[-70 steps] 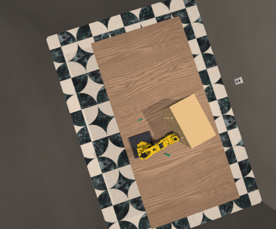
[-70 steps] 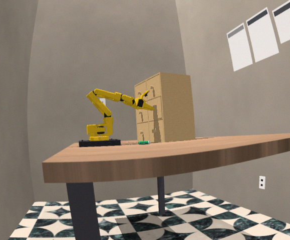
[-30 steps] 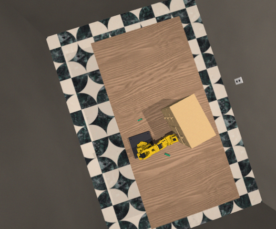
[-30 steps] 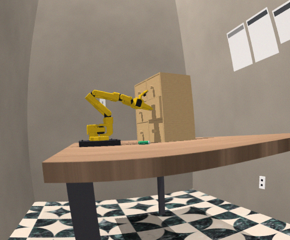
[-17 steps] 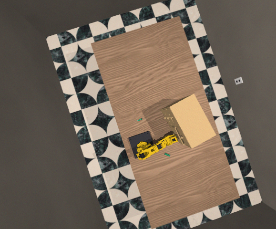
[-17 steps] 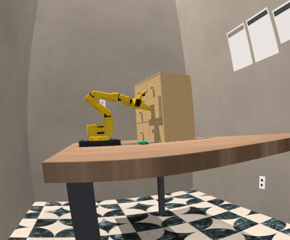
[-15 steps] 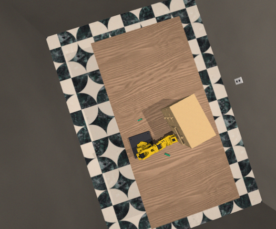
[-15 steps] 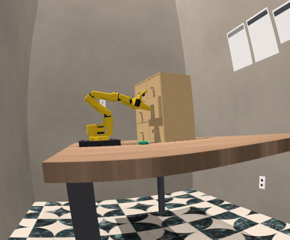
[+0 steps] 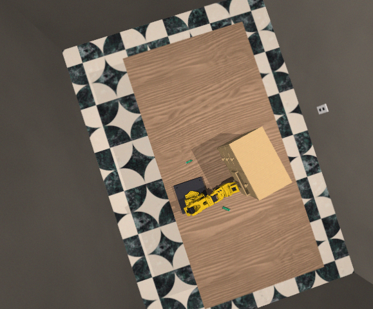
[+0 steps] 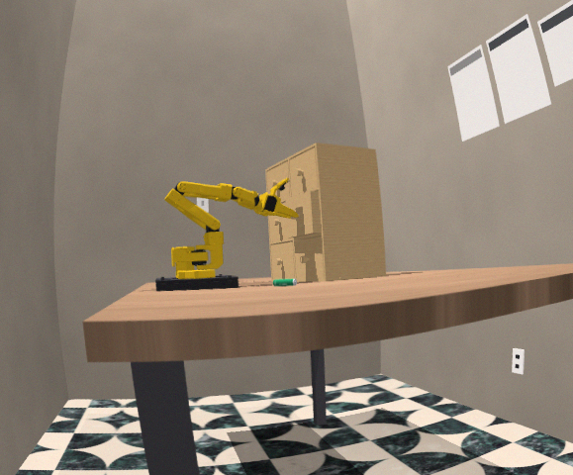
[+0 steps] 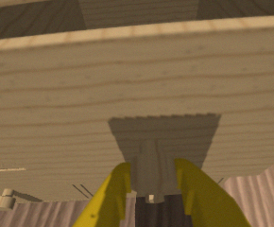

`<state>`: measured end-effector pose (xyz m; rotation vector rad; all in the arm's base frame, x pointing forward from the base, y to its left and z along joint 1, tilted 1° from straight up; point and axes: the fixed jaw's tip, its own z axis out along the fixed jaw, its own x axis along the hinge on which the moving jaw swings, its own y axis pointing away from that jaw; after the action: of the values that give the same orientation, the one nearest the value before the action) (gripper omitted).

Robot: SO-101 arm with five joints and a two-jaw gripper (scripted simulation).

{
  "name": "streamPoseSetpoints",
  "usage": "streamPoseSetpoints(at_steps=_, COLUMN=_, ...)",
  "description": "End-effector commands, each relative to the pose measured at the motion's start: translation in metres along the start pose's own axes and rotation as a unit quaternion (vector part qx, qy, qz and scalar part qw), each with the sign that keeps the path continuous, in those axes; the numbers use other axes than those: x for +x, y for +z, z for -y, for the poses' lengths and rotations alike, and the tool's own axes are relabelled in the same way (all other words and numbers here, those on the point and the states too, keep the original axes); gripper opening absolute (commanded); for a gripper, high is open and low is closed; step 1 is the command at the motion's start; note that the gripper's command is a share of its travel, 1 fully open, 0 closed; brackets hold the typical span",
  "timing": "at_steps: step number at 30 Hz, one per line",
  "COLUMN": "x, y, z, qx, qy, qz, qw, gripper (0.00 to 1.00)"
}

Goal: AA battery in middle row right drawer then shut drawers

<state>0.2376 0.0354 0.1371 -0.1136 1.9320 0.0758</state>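
The wooden chest (image 9: 258, 163) stands on the table, its drawer fronts facing my arm; it also shows in the side view (image 10: 327, 212). My gripper (image 10: 290, 213) is shut on the handle (image 11: 151, 172) of the right drawer of the middle row (image 10: 304, 215). That drawer stands pulled out a little from the chest front (image 9: 240, 186). In the wrist view its front (image 11: 137, 95) fills the frame. Two small green cylinders lie on the table, one by my arm (image 9: 225, 208) and one farther left (image 9: 189, 161). I cannot tell which is the AA battery.
My arm's black base (image 9: 189, 192) sits near the table's edge, close to the chest. The handle of a lower drawer (image 11: 5, 199) shows at the wrist view's lower left. The other drawers look shut.
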Motion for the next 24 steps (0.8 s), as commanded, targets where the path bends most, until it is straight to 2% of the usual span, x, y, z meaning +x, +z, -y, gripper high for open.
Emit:
streamPoseSetpoints(at_steps=1, x=-0.0008, y=-0.0026, z=-0.0006, qx=-0.001, qy=-0.004, qz=0.004, qw=1.000, gripper=0.00)
streamPoseSetpoints(at_steps=24, x=0.0024, y=-0.0111, z=-0.0003, qx=-0.001, qy=-0.003, qz=0.004, qw=1.000, gripper=0.00)
